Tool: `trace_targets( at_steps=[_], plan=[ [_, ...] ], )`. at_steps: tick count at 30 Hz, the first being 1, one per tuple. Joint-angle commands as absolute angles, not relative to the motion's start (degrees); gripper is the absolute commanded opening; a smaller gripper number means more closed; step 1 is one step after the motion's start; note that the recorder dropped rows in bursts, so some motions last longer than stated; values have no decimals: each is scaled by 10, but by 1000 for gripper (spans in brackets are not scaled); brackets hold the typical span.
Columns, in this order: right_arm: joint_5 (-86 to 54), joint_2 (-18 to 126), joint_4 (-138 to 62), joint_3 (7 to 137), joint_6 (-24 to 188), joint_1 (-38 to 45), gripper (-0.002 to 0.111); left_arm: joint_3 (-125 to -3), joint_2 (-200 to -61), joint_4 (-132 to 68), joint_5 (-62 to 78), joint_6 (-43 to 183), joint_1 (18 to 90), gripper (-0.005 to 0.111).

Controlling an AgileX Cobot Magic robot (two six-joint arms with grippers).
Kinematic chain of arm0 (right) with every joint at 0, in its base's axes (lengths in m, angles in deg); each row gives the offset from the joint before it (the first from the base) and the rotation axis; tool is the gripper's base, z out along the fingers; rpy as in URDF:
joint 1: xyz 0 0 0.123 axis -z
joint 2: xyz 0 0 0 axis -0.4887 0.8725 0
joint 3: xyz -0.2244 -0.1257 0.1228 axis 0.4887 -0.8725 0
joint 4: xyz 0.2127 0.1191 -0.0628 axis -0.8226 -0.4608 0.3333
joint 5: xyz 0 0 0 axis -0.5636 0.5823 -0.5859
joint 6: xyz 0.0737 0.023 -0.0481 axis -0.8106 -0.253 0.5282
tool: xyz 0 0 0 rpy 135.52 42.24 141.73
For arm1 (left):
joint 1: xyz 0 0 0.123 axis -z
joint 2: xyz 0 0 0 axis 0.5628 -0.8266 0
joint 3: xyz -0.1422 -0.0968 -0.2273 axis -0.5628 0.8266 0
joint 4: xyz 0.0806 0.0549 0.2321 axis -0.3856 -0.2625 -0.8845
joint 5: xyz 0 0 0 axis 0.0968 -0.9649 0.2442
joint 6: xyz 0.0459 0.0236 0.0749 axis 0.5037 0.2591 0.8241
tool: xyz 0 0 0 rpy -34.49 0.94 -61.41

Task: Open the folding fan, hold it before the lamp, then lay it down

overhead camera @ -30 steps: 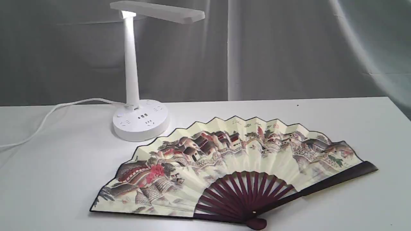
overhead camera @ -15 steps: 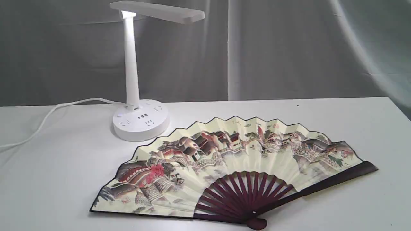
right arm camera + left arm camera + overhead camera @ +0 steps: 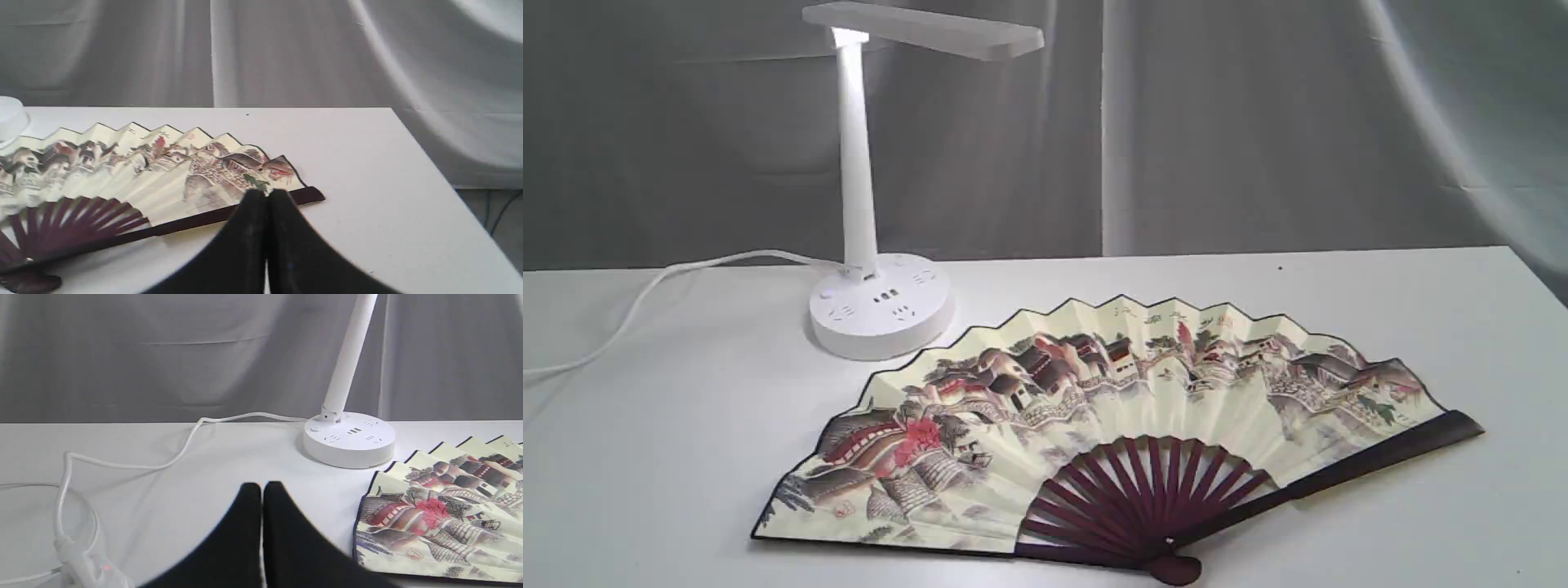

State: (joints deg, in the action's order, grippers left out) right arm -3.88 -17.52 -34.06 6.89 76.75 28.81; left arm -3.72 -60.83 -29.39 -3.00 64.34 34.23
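We see the folding fan fully spread & lying flat on the white table, painted side up. It sits along the table's near edge, running from left of centre toward the right edge. Its pivot is right at the near edge. The dark right guard points toward the right edge, w/ bare table beyond it. The pleated black-trimmed rim faces the far edge.

The lamp stands upright toward the far edge, left of centre. Its bar head reaches out over the table & glows where it meets the stem. Its round base is just beside the fan's rim on the left. They look apart, though the gap is thin. The white cord trails from the base toward the left edge. In the left wrist view it loops to an inline switch w/ a small red light.

Neither arm shows in the exterior view. In the left wrist view the left gripper has its black fingers pressed together, pinching nothing, over bare table left of the fan. The right gripper is likewise pressed together & empty. It appears in front of the right guard's outer end. It doesn't touch it.

A grey curtain hangs behind the far edge.
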Motion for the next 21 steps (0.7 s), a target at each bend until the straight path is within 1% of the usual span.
trace_targets(
  at_steps=[1,21],
  plan=[
    [-41,-177,-364,67,765,287,0,-35,-607,-287,-28,646,343,0],
    [-37,-177,-360,67,770,287,0,-35,-607,-287,-28,646,343,0]
  ],
)
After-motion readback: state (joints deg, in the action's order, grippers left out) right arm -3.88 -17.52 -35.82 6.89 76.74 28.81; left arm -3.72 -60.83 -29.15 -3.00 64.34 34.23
